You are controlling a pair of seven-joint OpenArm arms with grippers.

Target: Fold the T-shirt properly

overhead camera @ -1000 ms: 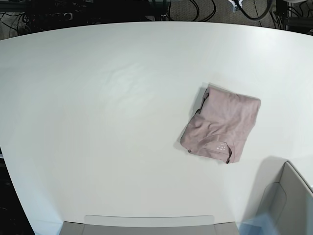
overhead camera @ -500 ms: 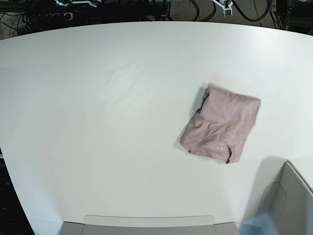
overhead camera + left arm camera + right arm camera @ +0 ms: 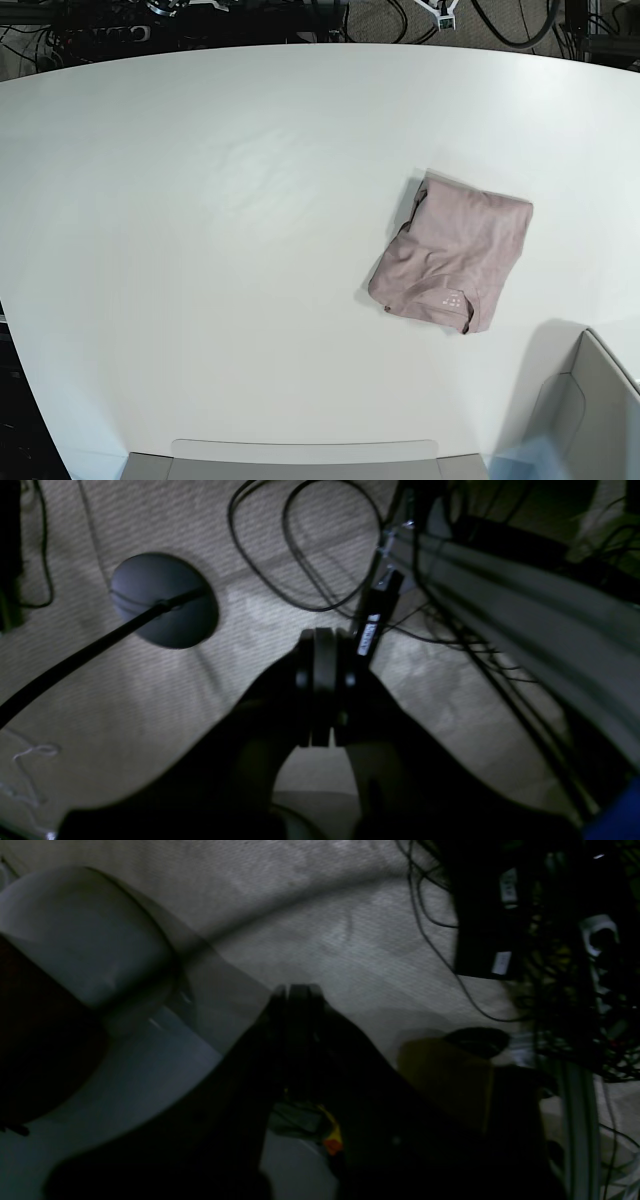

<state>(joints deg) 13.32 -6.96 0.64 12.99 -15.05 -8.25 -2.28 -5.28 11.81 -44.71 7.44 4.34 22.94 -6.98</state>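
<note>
A: Starting with the base view, where is the garment?

B: The T-shirt (image 3: 452,262) lies folded into a compact, slightly skewed rectangle on the white tabletop (image 3: 200,250), right of centre. It is dusty pink-mauve, lightly wrinkled, with a small faint print near its lower edge. Nothing touches it. A grey bin corner (image 3: 590,410) shows at the lower right, apart from the shirt.

A: Any arms over the surface?

B: None over the tabletop; only small bits of hardware show past its far edge, among cables.

A: And the left wrist view?

B: The left pincer (image 3: 320,680) points at carpeted floor (image 3: 125,705), with its dark fingers pressed together and nothing between them. A round dark stand base (image 3: 164,600) with a slanting pole sits at the left, loose cables (image 3: 300,555) loop above, and a pale rail (image 3: 525,605) runs along the right.

A: The right wrist view?

B: It is dim and blurred. The right pincer (image 3: 295,1010) is also closed and empty, over carpet. A pale rounded shape (image 3: 85,940) sits to the left, tangled cables and a black box (image 3: 482,915) to the right.
</note>
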